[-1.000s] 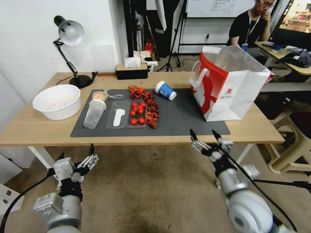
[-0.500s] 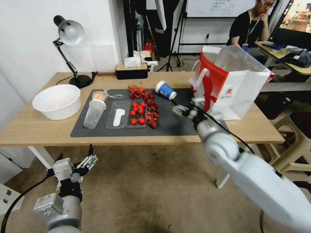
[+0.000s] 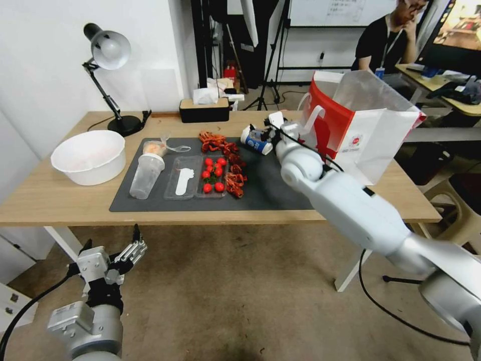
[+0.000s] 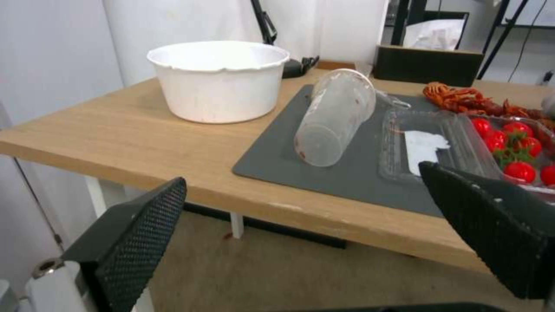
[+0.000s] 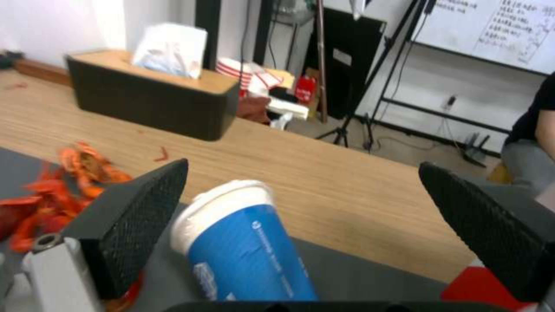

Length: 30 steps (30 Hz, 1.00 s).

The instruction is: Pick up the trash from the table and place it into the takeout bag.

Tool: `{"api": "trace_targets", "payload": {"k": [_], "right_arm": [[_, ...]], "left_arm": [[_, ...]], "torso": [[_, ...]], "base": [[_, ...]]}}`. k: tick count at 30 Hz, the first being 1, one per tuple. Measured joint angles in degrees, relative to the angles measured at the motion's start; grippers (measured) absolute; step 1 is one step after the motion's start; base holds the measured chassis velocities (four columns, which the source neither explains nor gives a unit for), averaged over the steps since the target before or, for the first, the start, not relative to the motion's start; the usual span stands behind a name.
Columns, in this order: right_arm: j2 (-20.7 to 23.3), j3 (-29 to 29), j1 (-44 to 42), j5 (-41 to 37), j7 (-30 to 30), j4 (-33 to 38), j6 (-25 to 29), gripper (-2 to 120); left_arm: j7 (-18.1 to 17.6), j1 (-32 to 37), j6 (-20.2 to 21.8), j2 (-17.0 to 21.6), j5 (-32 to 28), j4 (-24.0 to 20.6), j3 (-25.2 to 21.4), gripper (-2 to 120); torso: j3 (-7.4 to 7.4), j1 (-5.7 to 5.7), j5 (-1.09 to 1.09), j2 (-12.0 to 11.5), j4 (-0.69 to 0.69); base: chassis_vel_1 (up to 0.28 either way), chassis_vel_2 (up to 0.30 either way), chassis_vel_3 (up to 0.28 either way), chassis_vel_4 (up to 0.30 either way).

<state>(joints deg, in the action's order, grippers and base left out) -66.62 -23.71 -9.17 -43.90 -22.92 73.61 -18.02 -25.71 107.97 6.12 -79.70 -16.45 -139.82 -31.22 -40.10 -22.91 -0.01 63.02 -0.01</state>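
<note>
The blue cup (image 5: 246, 247) lies on its side at the mat's (image 3: 280, 193) far edge, just left of the bag (image 3: 368, 135). The right hand (image 5: 301, 225) is spread around it, set for a sideways grasp. The left hand (image 3: 112, 250), spread, waits below the table's (image 3: 60, 200) near edge.

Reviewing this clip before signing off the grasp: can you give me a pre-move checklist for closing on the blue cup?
1. Right end effector open: ok.
2. Blue paper cup lies on its side between the fingers: ok.
3. Fingers touching the cup: cannot tell.
4. Takeout bag upright, mouth open beside the cup: ok.
5. Red scraps apart from the cup: ok.
6. Left end effector open, below the table edge: ok.
</note>
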Motion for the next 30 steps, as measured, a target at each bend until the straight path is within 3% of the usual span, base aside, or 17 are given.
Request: {"api": "trace_targets", "payload": {"k": [2,4,5,14,30], "right_arm": [[-2.53,-0.39,2.03,0.58,2.64,-6.52,-0.28,100],[-2.94,-0.4,2.34,0.62,3.66,-7.8,-0.34,100],[-3.94,-0.4,3.06,0.89,6.92,-11.34,-0.4,100],[-4.8,-0.16,3.43,4.65,18.02,-19.03,1.07,100],[-5.33,-0.02,3.34,4.01,19.92,-20.6,-1.13,100]], "left_arm": [[-0.02,-0.06,-0.02,-0.19,0.05,-0.14,0.06,100],[-0.02,-0.06,-0.02,-0.19,0.09,-0.14,0.13,100],[-0.03,-0.05,-0.02,-0.17,0.28,-0.14,0.41,100],[-0.05,-0.41,-0.03,-0.3,0.47,0.24,0.84,100],[-0.12,-0.57,-0.21,-0.53,0.72,0.34,1.29,100]], "torso": [[0.0,-0.01,0.01,0.0,0.02],[0.0,-0.01,0.01,0.0,0.02],[0.0,-0.01,0.01,0.0,0.02],[-0.01,0.0,0.01,0.0,0.01],[0.0,-0.01,0.01,0.0,0.01]], "base": [[0.0,0.0,0.0,0.0],[0.0,0.0,0.0,0.0],[0.0,0.0,0.0,0.0],[0.0,0.0,0.0,0.0],[0.0,0.0,0.0,0.0]]}}
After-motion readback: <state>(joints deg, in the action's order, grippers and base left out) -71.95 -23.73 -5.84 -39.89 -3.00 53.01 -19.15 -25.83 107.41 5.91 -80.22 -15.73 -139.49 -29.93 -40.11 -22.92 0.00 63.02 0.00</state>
